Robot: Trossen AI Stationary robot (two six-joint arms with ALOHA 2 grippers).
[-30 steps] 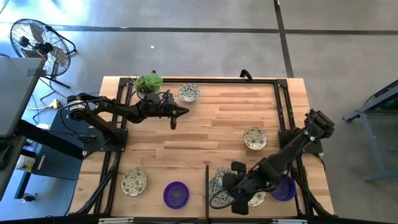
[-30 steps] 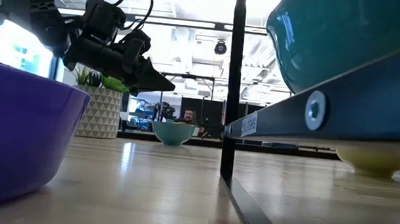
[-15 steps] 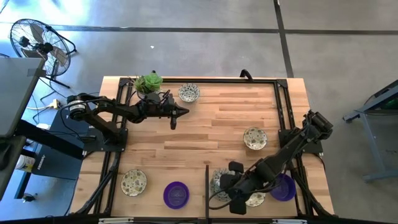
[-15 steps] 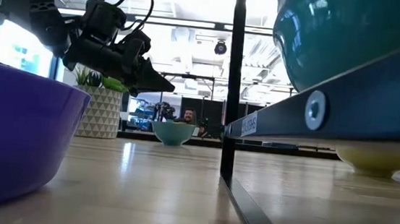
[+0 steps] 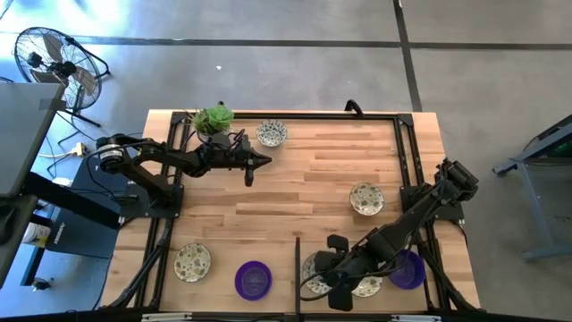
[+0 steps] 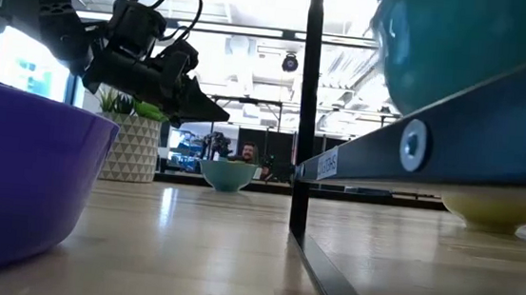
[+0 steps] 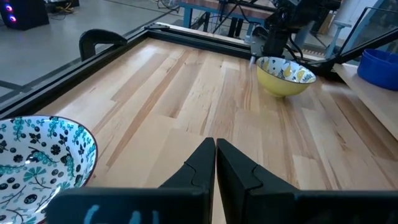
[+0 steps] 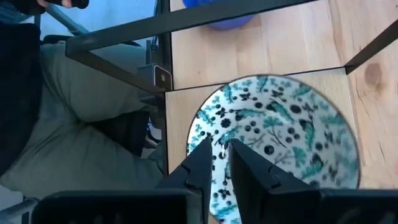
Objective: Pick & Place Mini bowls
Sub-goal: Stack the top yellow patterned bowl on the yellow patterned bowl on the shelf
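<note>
Several mini bowls sit on the wooden table: speckled ones point(image 5: 271, 134), point(image 5: 366, 199), point(image 5: 192, 261), point(image 5: 368, 286) and purple ones point(image 5: 253, 279), point(image 5: 408, 270). My right gripper point(image 5: 332, 273) is near the table's near edge, shut on another speckled bowl point(image 8: 280, 143), which shows teal in the low view point(image 6: 473, 42). My left gripper point(image 5: 266, 160) hangs shut above the far left part of the table, beside the speckled bowl near the plant, and touches nothing point(image 7: 215, 149). My right gripper point(image 8: 221, 152) pinches the speckled bowl by its rim point(image 8: 211, 134), one finger point(image 8: 242, 165) inside the bowl and one point(image 8: 199, 162) outside. The fingers come from above, pointing down. The bowl is lifted above the table's near edge and the frame bar, its opening facing up.
A pale pot with a green plant point(image 5: 213, 119) stands at the far left corner. A black frame point(image 5: 398, 161) runs around the table, with an upright post point(image 6: 306, 113) at the near edge. A person's trousers point(image 8: 81, 124) show past the near edge.
My right gripper has moved a little toward the table's left along the near edge, carrying the speckled bowl with it. The bowl has shifted sideways in the low view. My left arm has kept still.
</note>
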